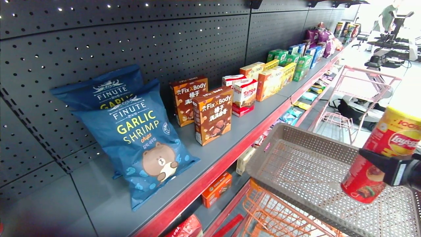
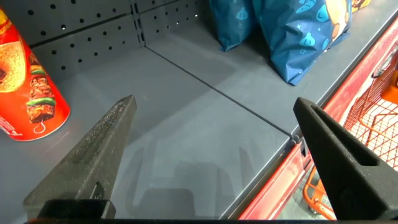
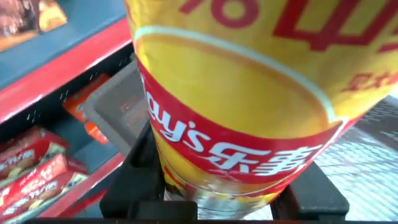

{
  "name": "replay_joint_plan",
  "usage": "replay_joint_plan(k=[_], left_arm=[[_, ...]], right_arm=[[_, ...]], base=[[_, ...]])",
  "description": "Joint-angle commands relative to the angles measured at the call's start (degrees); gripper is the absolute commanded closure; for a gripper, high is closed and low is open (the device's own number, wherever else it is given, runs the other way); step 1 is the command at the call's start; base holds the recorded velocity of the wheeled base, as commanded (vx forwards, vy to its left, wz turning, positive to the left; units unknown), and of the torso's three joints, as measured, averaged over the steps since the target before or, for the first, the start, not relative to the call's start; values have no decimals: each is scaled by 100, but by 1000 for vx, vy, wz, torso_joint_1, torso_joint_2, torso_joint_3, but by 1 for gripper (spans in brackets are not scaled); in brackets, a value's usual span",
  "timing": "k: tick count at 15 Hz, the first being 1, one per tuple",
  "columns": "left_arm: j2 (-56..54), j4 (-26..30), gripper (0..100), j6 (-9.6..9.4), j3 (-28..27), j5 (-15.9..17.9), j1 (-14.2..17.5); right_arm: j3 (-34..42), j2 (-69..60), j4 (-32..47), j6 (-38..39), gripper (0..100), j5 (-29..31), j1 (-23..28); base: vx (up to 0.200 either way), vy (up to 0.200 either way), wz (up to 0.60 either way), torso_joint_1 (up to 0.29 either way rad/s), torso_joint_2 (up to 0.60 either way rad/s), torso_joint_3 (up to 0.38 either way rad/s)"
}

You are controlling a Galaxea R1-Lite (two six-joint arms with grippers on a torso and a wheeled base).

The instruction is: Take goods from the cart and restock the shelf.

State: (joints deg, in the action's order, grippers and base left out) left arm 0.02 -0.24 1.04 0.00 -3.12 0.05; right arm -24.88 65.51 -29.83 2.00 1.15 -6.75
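My right gripper (image 1: pixel 378 163) is shut on a red and yellow chip can (image 1: pixel 386 148), held upright above the grey perforated cart basket (image 1: pixel 296 164) at the right. In the right wrist view the chip can (image 3: pixel 236 106) sits between the dark fingers (image 3: pixel 134 183). My left gripper (image 2: pixel 214 109) is open over a bare stretch of the grey shelf (image 2: pixel 205 143). A second red chip can (image 2: pixel 28 93) stands on that shelf board, off to one side of the fingers. Two blue chip bags (image 1: pixel 138 138) lean on the shelf (image 1: pixel 230 138).
Brown boxes (image 1: pixel 212 113), a red-and-white carton (image 1: pixel 244 93) and orange and green boxes (image 1: pixel 279 77) line the shelf toward the far end. Lower shelves hold more goods (image 1: pixel 217 189). An orange wire cart frame (image 1: pixel 273 214) sits under the basket. A pink rack (image 1: pixel 358 95) stands beyond.
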Motion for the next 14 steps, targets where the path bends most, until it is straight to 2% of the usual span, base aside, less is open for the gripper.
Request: replay_joint_plan(k=[1, 4, 6, 8, 14], left_arm=[[-2, -2, 0, 11, 0, -4, 4], [-2, -2, 0, 2, 0, -4, 4], [-2, -2, 0, 2, 0, -4, 4], [-2, -2, 0, 11, 0, -4, 4], [-2, -2, 0, 2, 0, -4, 4]], right_arm=[[238, -1304, 294, -7, 100, -18, 561], [546, -1489, 425, -341, 100, 193, 1036], [757, -1673, 434, -587, 100, 263, 983], [985, -1884, 434, -622, 100, 263, 798], [1091, -2341, 724, -622, 100, 237, 702]], base=[[0, 0, 0, 0, 0, 0], [0, 0, 0, 0, 0, 0], [0, 0, 0, 0, 0, 0], [0, 0, 600, 0, 2, 2], [0, 0, 600, 2, 1, 2]])
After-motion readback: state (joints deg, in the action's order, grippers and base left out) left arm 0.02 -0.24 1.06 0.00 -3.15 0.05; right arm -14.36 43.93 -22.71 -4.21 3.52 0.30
